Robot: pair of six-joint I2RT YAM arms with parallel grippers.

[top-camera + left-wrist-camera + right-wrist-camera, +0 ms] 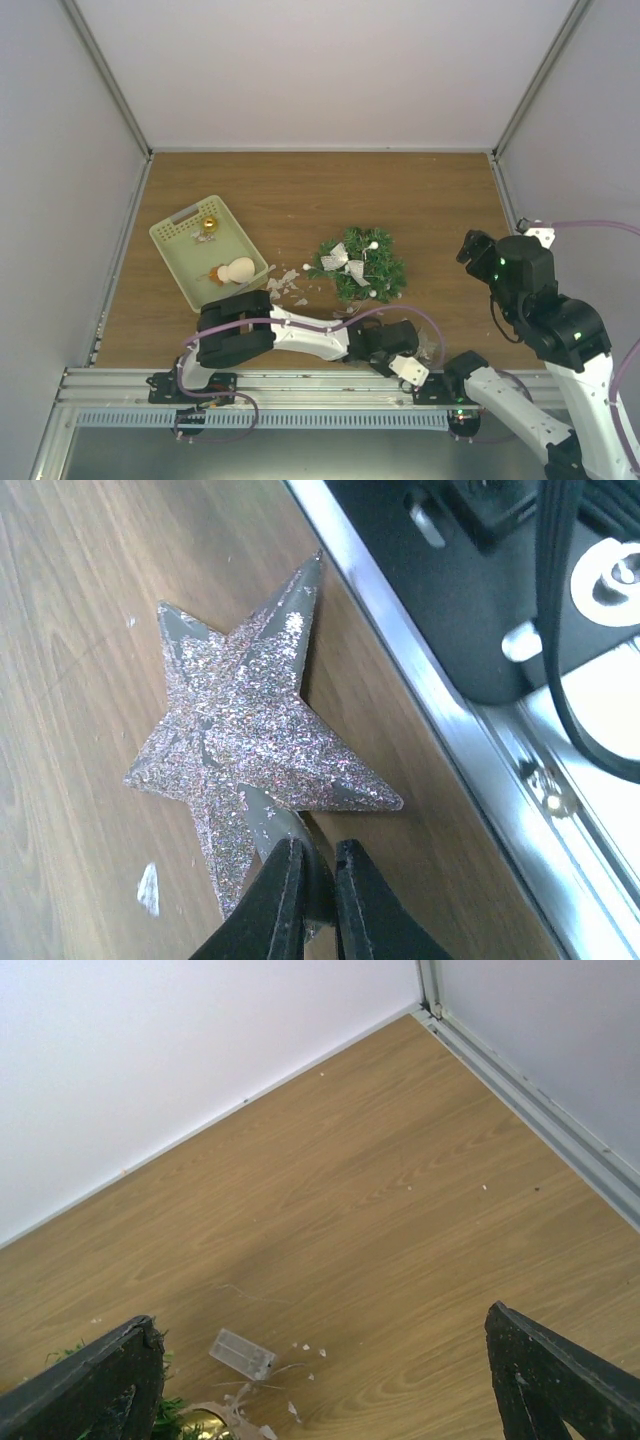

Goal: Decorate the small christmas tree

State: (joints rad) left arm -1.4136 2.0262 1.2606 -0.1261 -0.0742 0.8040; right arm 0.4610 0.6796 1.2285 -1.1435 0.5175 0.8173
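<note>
The small christmas tree [358,266] stands mid-table, dark green, with a silver bow and white balls on it. My left gripper [318,868] is shut on the grey stem of a silver glitter star [245,740], which lies flat on the wood by the table's near metal edge. In the top view the left arm reaches right along the near edge, with its gripper [425,352] low at the table. My right gripper [470,250] is open and empty, held above the table right of the tree. Its fingers [95,1385] frame wood with a small clear box and white scraps on it.
A pale green tray [178,232] at the left holds a gold ball [209,225] and a white and orange ornament [236,270]. White scraps [285,283] lie between tray and tree. A small clear box [240,1353] lies by the tree. White walls enclose the table.
</note>
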